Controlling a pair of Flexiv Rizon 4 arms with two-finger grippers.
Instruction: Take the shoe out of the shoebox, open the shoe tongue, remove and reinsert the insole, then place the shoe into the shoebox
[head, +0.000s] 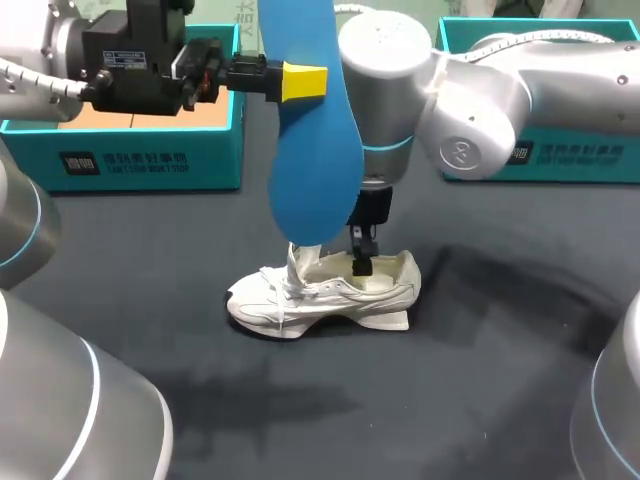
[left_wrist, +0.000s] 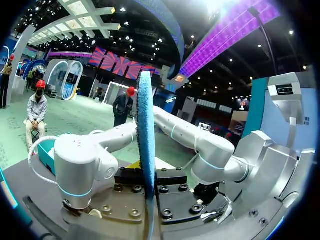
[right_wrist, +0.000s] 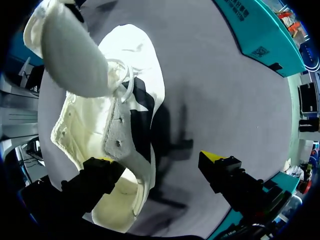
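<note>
Insole (head: 315, 170) stands pinched in left tool (head: 292, 82), seemingly above shoe (head: 325, 290)

The dark grey table (head: 480, 380) is carrying a white shoe (head: 320, 295), which is sitting upright on its sole near the middle, toe pointing left, while a teal left box (head: 150, 160) and right box (head: 560, 150) are standing along its far edge.

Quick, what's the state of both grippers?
Left gripper: shut on the long blue insole.
Right gripper: open, one finger inside the white lace-up sneaker.
</note>
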